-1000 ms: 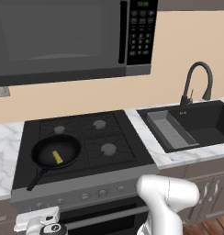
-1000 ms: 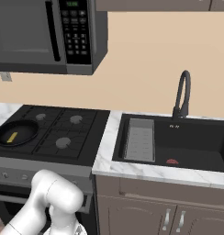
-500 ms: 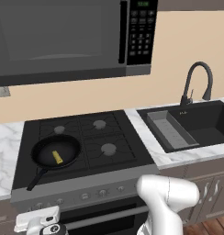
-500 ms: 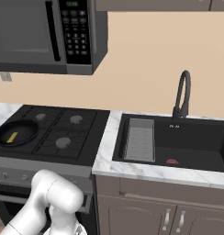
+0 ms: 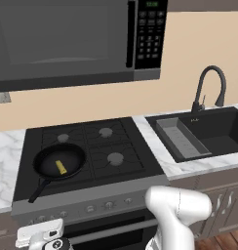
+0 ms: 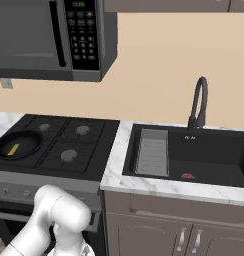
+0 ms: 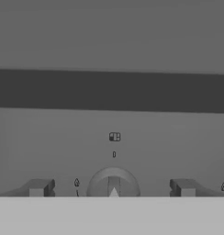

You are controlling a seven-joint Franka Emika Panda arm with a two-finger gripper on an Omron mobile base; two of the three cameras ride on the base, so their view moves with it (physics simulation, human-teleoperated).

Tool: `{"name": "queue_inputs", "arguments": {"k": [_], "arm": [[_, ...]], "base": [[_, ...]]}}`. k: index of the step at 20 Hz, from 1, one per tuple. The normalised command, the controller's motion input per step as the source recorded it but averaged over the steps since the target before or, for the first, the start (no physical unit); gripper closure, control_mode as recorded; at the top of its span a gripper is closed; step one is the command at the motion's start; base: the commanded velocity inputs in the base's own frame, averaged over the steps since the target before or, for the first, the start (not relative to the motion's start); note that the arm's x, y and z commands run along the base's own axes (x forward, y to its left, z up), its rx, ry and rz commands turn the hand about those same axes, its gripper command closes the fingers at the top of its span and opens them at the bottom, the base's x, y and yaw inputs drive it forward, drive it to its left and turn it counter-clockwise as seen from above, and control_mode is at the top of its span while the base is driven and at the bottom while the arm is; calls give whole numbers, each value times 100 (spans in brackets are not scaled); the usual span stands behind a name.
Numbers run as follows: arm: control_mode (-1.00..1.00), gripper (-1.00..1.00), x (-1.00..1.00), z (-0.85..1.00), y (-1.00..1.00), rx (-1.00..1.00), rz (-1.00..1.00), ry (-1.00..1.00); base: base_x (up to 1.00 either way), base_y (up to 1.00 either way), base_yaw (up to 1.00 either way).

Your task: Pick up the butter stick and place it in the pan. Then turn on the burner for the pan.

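Thin yellow butter stick [image 5: 61,167] lying flat inside the round black pan [image 5: 59,161] on the grated cooktop [image 5: 116,146]. Gripper [image 7: 113,187], jaws spread wide, straddling a round grey knob [image 7: 113,183].

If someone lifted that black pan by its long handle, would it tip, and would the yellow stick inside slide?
Probably it would tip a little: the pan has a long straight handle off one side, so the bowl likely dips. The butter stick lies loose on the flat bottom and would likely slide, though the shallow rim should catch it.
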Motion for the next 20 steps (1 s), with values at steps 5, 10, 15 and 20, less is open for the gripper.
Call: {"name": "queue_inputs", "arguments": {"k": [5,10,15,20], "arm": [[-100,-100,11,-2,0,0,0,-1],[-100,-100,15,-8,0,0,0,0],[-100,-100,6,-1,0,0,0,0],[-100,-100,0,0,0,0,0,0]], "base": [[0,0,0],[0,0,0],[0,0,0],[0,0,0]]}}
